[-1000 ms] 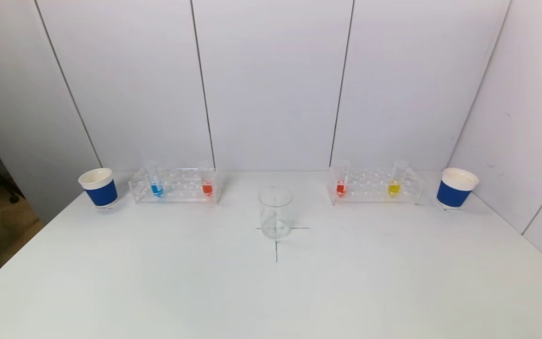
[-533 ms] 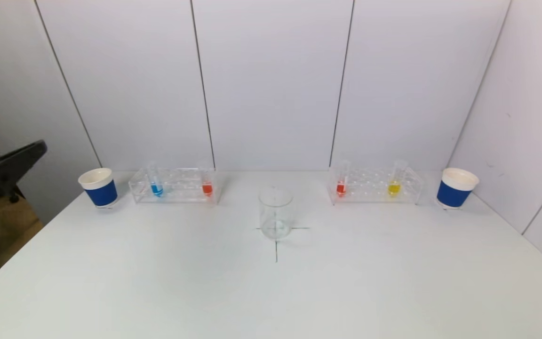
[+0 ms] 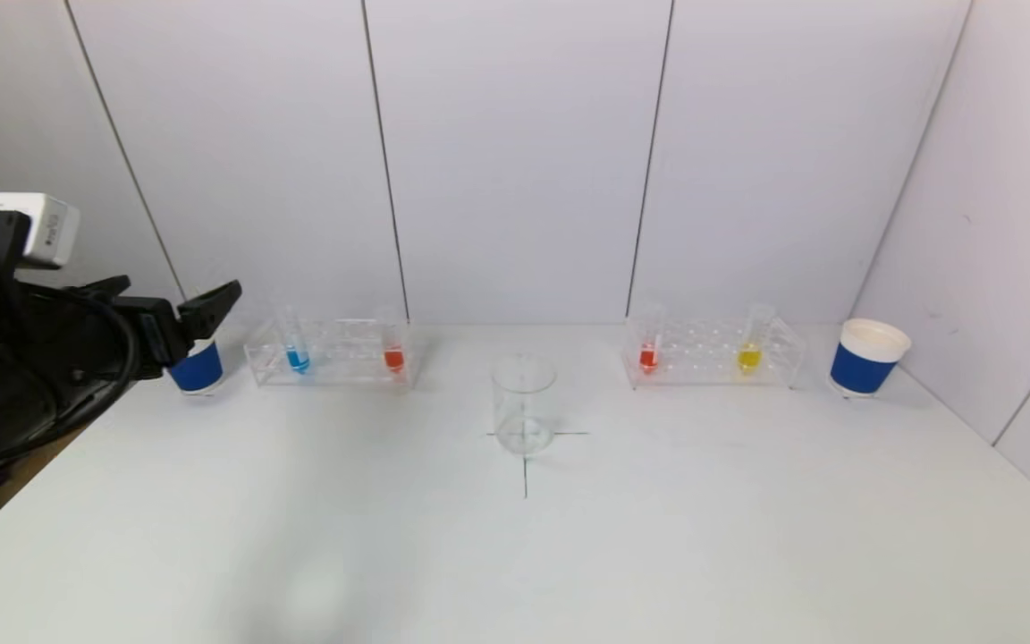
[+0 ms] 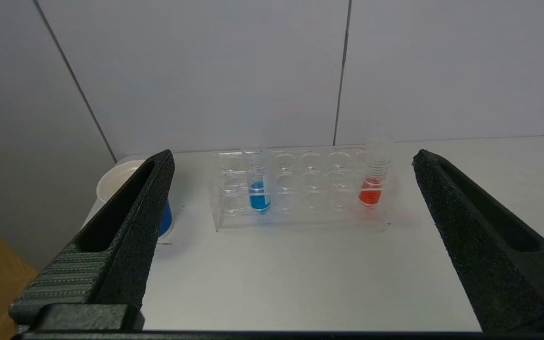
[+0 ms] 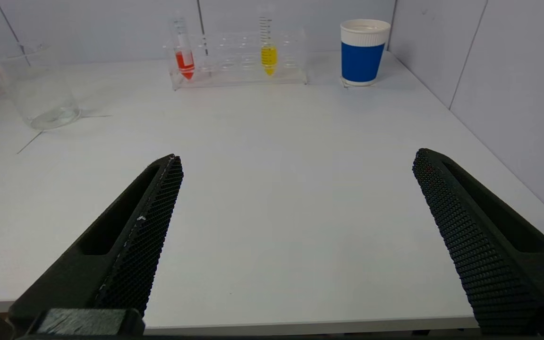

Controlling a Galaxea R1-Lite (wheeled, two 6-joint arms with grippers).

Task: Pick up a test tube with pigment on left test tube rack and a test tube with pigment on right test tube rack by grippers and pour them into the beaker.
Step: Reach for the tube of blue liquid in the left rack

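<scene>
The clear left rack (image 3: 345, 358) holds a blue tube (image 3: 297, 359) and an orange-red tube (image 3: 394, 359). The clear right rack (image 3: 703, 358) holds a red tube (image 3: 648, 358) and a yellow tube (image 3: 749, 358). An empty glass beaker (image 3: 524, 407) stands mid-table on a cross mark. My left gripper (image 3: 177, 302) is open and empty, raised at the table's left edge, short of the left rack (image 4: 310, 208); its view shows the blue tube (image 4: 259, 198) and the orange-red tube (image 4: 370, 193). My right gripper (image 5: 298, 156) is open and empty over the table's front edge, out of the head view.
A blue-and-white paper cup (image 3: 196, 368) stands left of the left rack, partly behind my left gripper. Another cup (image 3: 868, 358) stands right of the right rack. White wall panels close the back and right side. The table edge drops off on the left.
My left arm has come into the head view from the left and moved right, toward the left rack. Tubes, racks and beaker have not moved.
</scene>
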